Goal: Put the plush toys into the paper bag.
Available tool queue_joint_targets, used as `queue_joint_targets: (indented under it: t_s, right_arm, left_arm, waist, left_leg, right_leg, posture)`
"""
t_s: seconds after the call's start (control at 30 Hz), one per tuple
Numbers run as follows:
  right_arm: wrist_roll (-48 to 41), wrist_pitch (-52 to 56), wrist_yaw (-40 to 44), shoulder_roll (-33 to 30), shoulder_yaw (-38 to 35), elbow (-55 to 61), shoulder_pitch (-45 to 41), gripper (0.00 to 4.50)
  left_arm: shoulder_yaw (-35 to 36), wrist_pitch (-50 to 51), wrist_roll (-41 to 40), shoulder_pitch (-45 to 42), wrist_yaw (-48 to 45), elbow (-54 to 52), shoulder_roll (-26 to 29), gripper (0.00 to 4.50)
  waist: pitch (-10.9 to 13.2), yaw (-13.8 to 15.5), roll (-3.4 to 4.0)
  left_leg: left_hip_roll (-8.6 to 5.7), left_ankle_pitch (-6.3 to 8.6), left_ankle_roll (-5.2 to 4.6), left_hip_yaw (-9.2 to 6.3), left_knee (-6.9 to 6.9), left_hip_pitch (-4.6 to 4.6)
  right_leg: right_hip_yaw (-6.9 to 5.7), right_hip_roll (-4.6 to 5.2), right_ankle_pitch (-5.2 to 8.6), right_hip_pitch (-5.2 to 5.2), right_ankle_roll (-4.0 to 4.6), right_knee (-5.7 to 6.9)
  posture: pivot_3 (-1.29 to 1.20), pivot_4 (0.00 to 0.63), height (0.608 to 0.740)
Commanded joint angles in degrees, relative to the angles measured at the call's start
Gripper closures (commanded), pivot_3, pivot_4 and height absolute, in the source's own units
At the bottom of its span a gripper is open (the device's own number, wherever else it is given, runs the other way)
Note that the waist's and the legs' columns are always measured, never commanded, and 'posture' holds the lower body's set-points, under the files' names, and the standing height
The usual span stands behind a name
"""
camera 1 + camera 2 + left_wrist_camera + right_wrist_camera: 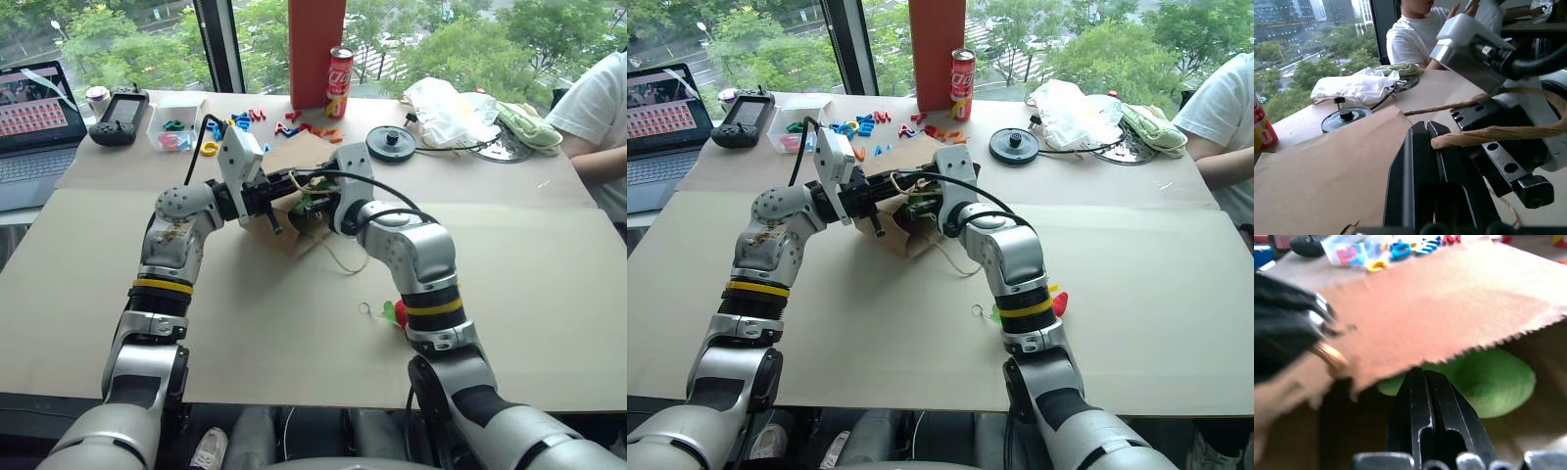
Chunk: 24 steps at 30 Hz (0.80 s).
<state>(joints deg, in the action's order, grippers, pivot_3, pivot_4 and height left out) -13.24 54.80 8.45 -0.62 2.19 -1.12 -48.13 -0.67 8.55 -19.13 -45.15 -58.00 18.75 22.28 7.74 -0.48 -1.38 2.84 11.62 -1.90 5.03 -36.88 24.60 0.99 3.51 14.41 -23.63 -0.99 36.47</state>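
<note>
Two arms reach forward and bend inward so that their grippers meet at the paper bag (294,211), which sits near the middle of the table (509,294). The left gripper (1422,134) points across toward the right, its black fingers pressed together beside the bag's brown paper wall, with a twine handle (1488,133) lying across one finger; whether it pinches anything cannot be told. The right gripper (1425,377) points into the bag's mouth, fingers shut on nothing, just under the serrated paper edge. Inside the bag, right past those fingertips, lies the green plush toy (1484,382). The red chili toy (1058,302) lies on the table beside the right forearm (mostly hidden behind it), well apart from the bag.

Tan paper covers the table. Along its far edge sit a laptop (34,122), a black handheld controller (120,116), a clear box (176,125), scattered colourful plastic letters (294,122), a red drink can (340,80), a black round disc (391,143) and a white plastic bag (446,110). A person in a white shirt (600,108) sits at the far right corner. Windows behind show green trees.
</note>
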Motion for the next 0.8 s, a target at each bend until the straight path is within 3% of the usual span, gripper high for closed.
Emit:
queue_joint_targets:
  t_s: [0.03, 0.33, 0.6, 0.77, 0.8]
  right_arm:
    - [0.4, -1.1, 0.0, -1.6, -0.9, 2.3, 0.8, 4.48]
    - [-1.4, 4.0, 4.6, -7.8, 0.1, 10.6, 4.6, 4.48]
    - [-10.1, 13.2, 18.4, -27.0, -3.2, 28.3, 13.9, 4.48]
    - [-14.5, 10.2, 30.4, -42.6, -3.8, 34.2, 21.4, 4.48]
    - [-14.6, 8.7, 32.5, -45.5, -3.3, 34.9, 23.2, 3.91]
  left_arm:
    - [0.3, -0.5, -0.3, -1.3, -0.2, -2.2, 0.1, 4.50]
    - [0.4, -0.5, -0.3, -1.0, -0.3, -2.3, 0.4, 4.50]
    - [0.7, -0.7, -0.4, -0.3, -1.0, -2.1, 1.7, 4.50]
    - [0.7, 0.1, -1.1, 0.1, -4.3, -1.8, 3.5, 4.50]
    - [0.7, 0.1, -0.9, 0.0, -4.5, -1.4, 3.7, 4.50]
  waist:
    - [0.0, 0.0, 0.00]
    - [0.0, -0.5, 0.00]
    - [0.0, -0.2, 0.00]
    - [0.0, -0.2, -0.01]
    - [0.0, -0.2, -0.01]
  left_leg:
    - [-0.01, 0.00, 0.00, 0.01, -0.01, 0.01]
    - [0.02, -0.02, 0.03, 0.04, 0.01, 0.09]
    - [0.00, -0.02, 0.02, 0.05, -0.01, 0.16]
    - [0.00, -0.02, 0.02, 0.03, -0.02, 0.15]
    - [0.00, -0.02, 0.02, 0.02, -0.03, 0.14]
  right_leg:
    - [0.01, 0.01, 0.00, 0.00, 0.00, 0.00]
    - [0.10, -0.03, 0.00, -0.35, 0.00, 0.29]
    - [0.15, -0.01, 0.00, -0.36, 0.00, 0.21]
    - [0.16, -0.04, 0.01, -0.35, 0.00, 0.17]
    - [0.17, -0.04, 0.01, -0.34, 0.00, 0.15]
  posture:
    - [0.00, 0.150, 0.739]
    - [0.00, 0.150, 0.739]
    - [0.00, 0.150, 0.739]
    - [0.00, 0.150, 0.739]
    - [0.00, 0.150, 0.739]
